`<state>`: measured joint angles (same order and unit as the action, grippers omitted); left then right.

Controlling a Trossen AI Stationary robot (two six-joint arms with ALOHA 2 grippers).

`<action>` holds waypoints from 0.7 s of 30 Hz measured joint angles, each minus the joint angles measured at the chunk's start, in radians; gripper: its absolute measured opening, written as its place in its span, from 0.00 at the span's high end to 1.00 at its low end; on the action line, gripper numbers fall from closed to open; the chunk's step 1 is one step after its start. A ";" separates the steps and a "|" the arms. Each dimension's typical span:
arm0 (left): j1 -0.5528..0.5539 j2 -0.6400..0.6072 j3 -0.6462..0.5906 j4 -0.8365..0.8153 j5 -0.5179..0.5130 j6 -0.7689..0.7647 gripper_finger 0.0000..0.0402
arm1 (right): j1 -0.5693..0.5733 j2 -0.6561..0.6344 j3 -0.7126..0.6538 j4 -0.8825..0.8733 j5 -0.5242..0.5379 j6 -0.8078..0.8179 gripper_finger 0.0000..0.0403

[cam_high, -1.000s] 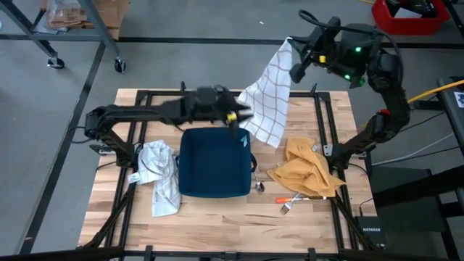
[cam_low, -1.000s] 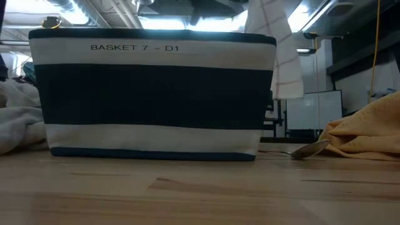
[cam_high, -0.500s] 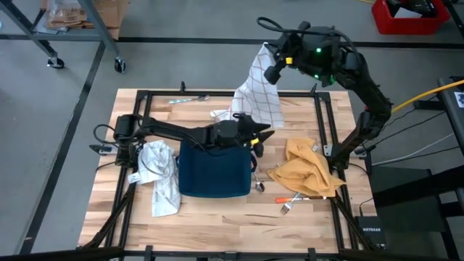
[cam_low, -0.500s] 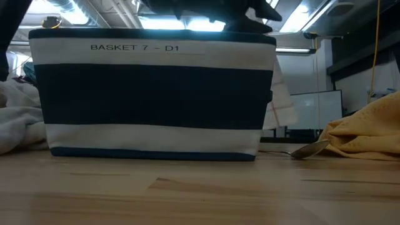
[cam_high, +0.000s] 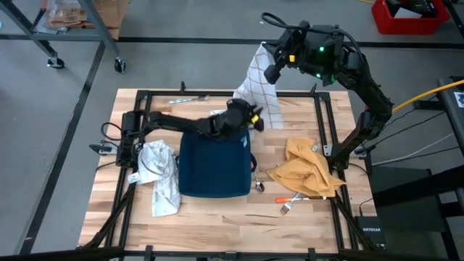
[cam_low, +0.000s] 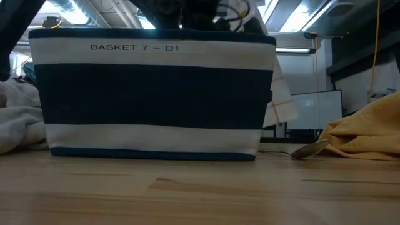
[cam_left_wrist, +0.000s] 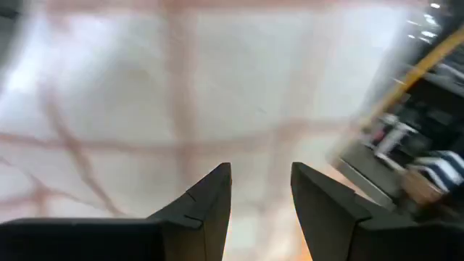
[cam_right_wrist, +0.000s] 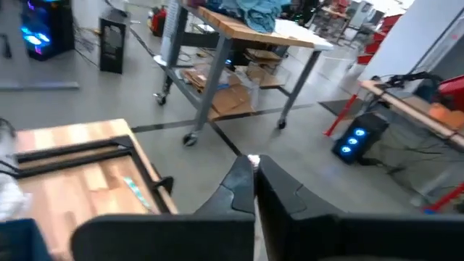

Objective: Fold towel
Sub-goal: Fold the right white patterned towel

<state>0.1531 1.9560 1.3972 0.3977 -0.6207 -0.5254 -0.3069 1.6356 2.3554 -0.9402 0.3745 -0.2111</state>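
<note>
The white cloth towel with thin red checks (cam_high: 259,90) hangs in the upper middle of the high view, pinched at a top corner by the right hand (cam_high: 270,64), whose fingers are clamped together on it. The left hand (cam_high: 253,119), fingers apart, reaches for the towel's lower edge. It should probably close on a bottom corner, not mid-cloth, so the towel can be spread flat on the wooden surface (cam_high: 217,217). The navy fabric basket with white bands (cam_high: 212,165) sits mid-frame; nothing shows inside.
</note>
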 joint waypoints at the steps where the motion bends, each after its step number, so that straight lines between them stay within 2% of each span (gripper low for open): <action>1: 0.017 0.000 0.000 0.000 0.000 -0.006 0.66 | 0.000 0.000 0.000 -0.001 -0.024 0.007 0.99; 7: 0.122 0.000 0.000 0.001 0.000 -0.051 0.66 | 0.000 0.000 0.000 -0.001 -0.143 0.054 0.99; 12: 0.218 -0.004 0.000 0.008 0.005 -0.039 0.66 | 0.000 0.000 0.000 -0.004 -0.151 0.054 0.99; 14: 0.250 -0.007 0.000 0.008 0.043 -0.039 0.66 | 0.000 0.000 0.000 -0.004 -0.151 0.054 0.99; 16: 0.278 -0.018 0.000 -0.011 0.162 -0.046 0.66 | 0.000 0.000 0.000 -0.003 -0.151 0.054 0.99; 21: 0.293 -0.021 0.000 -0.028 0.613 -0.090 0.66 | -0.001 0.000 0.000 0.002 -0.150 0.050 0.99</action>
<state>0.4459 1.9350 1.3975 0.3701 -0.0080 -0.6150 -0.3080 1.6356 2.3554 -0.9386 0.2241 -0.1608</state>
